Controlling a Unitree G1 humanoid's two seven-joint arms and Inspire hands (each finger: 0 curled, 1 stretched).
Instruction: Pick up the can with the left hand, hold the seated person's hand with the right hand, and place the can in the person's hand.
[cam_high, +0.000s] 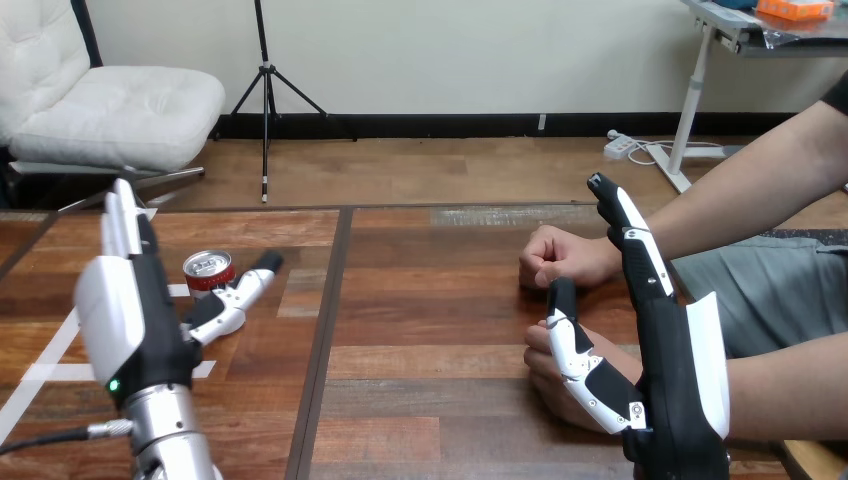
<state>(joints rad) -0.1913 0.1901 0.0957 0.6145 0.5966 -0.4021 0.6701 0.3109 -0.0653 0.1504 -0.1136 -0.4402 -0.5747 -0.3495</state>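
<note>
A red can (208, 270) with a silver top stands upright on the wooden table (430, 300) at the left. My left hand (130, 320) is right beside it, open, with straight fingers pointing up and the thumb (240, 292) reaching out along the can's near side. At the right my right hand (672, 360) is open with straight fingers. Its thumb (572, 345) lies over the person's nearer hand (540, 372), which rests on the table. The fingers are not curled round that hand. The person's farther hand (558, 258) is a fist on the table, just left of my right fingers.
The person's forearms (740, 190) come in from the right edge. White tape marks (45, 370) lie on the table at the left. A dark seam (325, 330) runs down the table between the can and the person's hands.
</note>
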